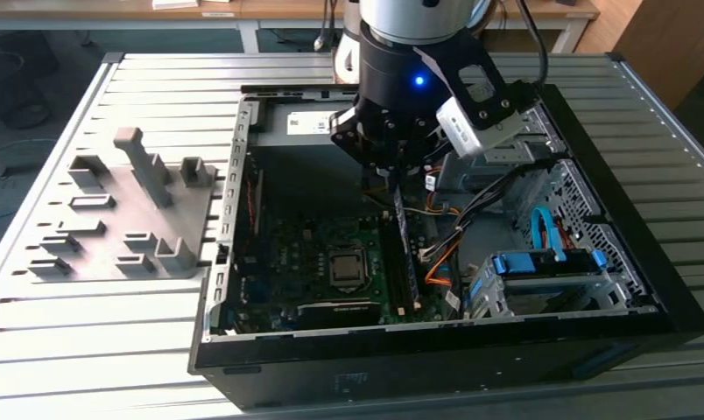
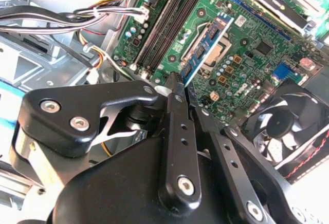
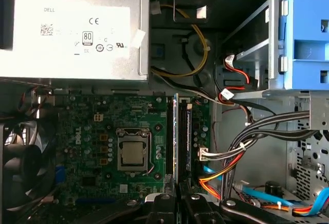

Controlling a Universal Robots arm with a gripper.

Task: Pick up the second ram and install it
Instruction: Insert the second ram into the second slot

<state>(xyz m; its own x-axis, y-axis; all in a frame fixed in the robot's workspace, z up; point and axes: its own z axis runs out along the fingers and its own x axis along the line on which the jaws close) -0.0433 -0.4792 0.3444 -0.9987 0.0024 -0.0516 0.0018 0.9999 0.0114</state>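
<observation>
The end effector [image 2: 180, 82] is pinched narrow on the second ram [image 2: 208, 41], which hangs on edge over the black memory slots [image 3: 168, 136] of the motherboard [image 3: 97, 131]. I judge that the installing step is in hand. It calls for exact alignment with a free slot and a straight push.

Exterior view: arm [image 1: 417, 35] cut off at upper edge. Second wrist view: ram [image 2: 208, 41] near end hidden between fingers [image 2: 177, 131]. First wrist view: ram edge-on, faces hidden; fan [image 3: 18, 167] and gripper [image 3: 177, 199] cut by picture edges. Whether ram touches board [image 3: 92, 131]: cannot tell.
</observation>
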